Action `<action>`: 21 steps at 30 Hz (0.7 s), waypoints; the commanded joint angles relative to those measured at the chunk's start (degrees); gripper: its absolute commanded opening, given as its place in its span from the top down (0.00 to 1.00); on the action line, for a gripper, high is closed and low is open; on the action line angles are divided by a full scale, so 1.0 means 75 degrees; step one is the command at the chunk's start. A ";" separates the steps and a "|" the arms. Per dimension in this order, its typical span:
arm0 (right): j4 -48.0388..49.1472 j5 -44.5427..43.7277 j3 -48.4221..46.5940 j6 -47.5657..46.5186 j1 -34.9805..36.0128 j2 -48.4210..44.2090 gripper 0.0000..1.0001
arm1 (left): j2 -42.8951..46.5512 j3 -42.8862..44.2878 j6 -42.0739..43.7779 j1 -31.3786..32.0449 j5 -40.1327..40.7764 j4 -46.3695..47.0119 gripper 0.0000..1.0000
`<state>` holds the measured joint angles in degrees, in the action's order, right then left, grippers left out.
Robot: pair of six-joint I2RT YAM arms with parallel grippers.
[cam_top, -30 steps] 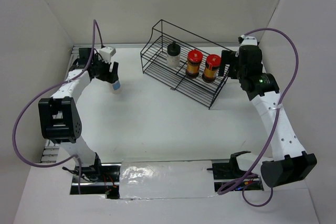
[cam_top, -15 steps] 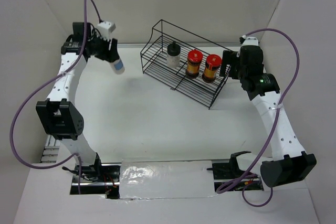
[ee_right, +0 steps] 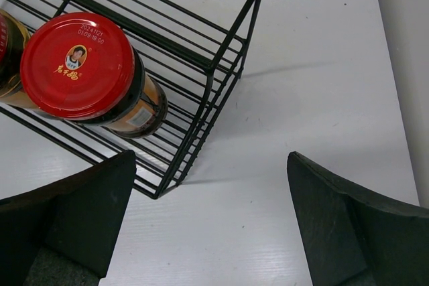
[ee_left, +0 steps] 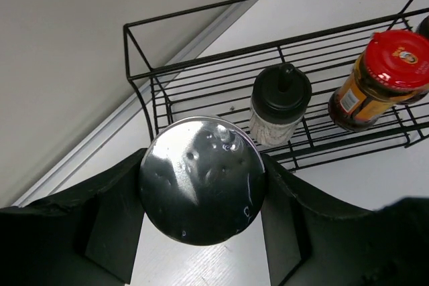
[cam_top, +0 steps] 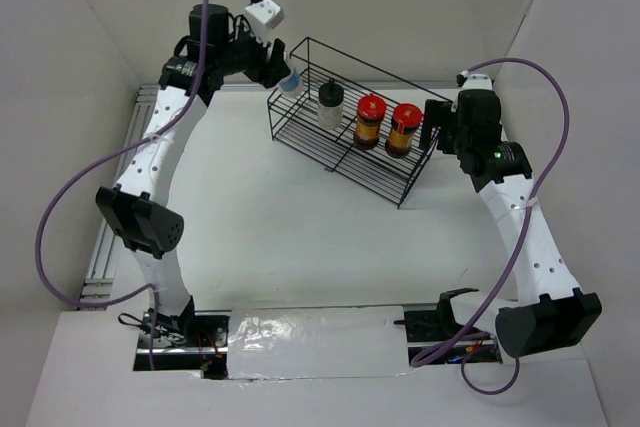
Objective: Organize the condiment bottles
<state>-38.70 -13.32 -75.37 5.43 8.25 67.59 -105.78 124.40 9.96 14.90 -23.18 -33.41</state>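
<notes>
A black wire rack (cam_top: 300, 117) stands at the back of the table. In it stand a pale black-capped jar (cam_top: 330, 104) and two red-capped jars with yellow labels (cam_top: 369, 120) (cam_top: 403, 128). My left gripper (cam_top: 283, 72) is shut on the white jar with the blue label (cam_top: 291, 81) and holds it in the air at the rack's left end. In the left wrist view the jar's shiny grey cap (ee_left: 202, 179) sits between the fingers, with the black-capped jar (ee_left: 280, 104) and one red-capped jar (ee_left: 381, 78) beyond. My right gripper (cam_top: 432, 123) is open and empty beside the rack's right end, next to a red-capped jar (ee_right: 84, 72).
The white walls of the enclosure stand close behind the rack and along both sides. The rack's right corner (ee_right: 228, 65) is just ahead of my right fingers. A foil-covered strip (cam_top: 310, 339) lies at the table's near edge.
My left arm has lifted the white jar off the table at the left and swung it up and right to the rack's left end. My right arm has not moved.
</notes>
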 commanded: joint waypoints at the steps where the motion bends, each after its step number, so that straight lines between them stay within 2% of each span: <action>1: -0.0090 -0.0145 -0.0063 -0.0080 -0.0069 -0.0293 0.00 | -0.0462 0.0288 -0.0179 0.0182 0.0395 0.0915 1.00; 13: -0.0301 -0.0251 0.0007 -0.0127 -0.0127 -0.0446 0.00 | -0.1212 0.0418 0.0032 0.0475 0.0933 0.1770 1.00; 21: -0.0325 -0.0193 -0.0017 -0.0127 -0.0128 -0.0387 0.00 | -0.1646 0.0476 0.0173 0.0510 0.0946 0.1689 1.00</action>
<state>-39.94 -14.37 -75.37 4.99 7.70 65.58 -116.90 125.08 9.74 18.48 -16.34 -26.04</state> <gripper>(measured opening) 0.998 0.713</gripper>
